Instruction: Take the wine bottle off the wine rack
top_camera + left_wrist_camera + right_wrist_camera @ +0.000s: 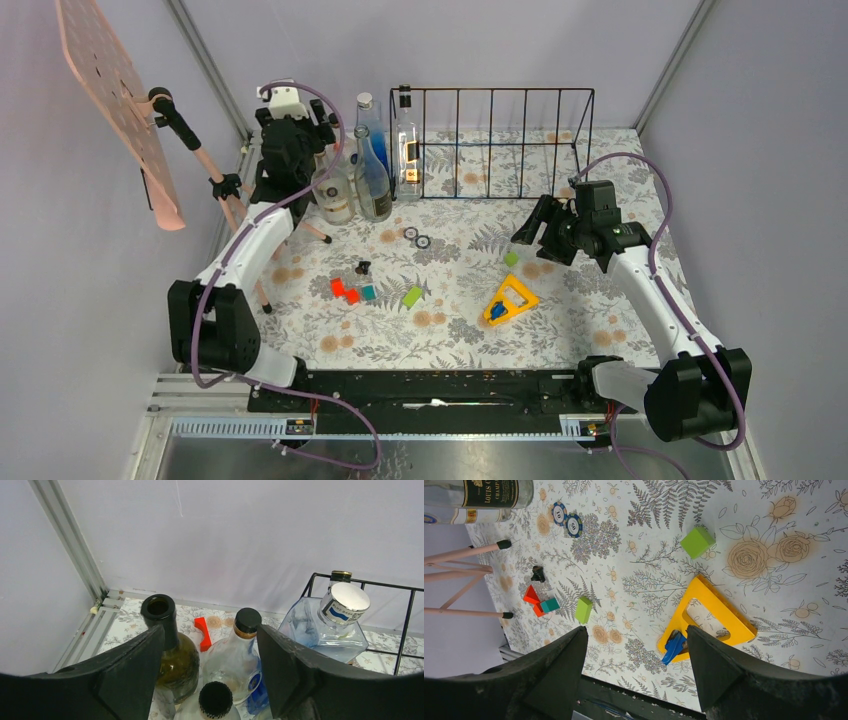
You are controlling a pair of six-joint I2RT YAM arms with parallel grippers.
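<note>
The black wire wine rack (520,140) stands along the back wall. One clear bottle (406,150) with a dark cap stands in its leftmost bay; in the left wrist view only its cap (341,575) shows behind the rack's corner (411,610). My left gripper (318,150) is open and empty, above a cluster of bottles left of the rack. Between its jaws (210,630) I see a dark green open-mouthed bottle (172,655), a clear black-capped bottle (245,645) and a black cap (215,700). My right gripper (530,228) is open and empty (636,630) over the table's right middle.
A square clear-blue bottle (330,625) with a silver cap stands beside the rack. A pink pegboard on a tripod (120,100) is at the far left. Loose on the table are two poker chips (416,236), a yellow triangle (510,300), green blocks (412,296) and red and teal blocks (345,290).
</note>
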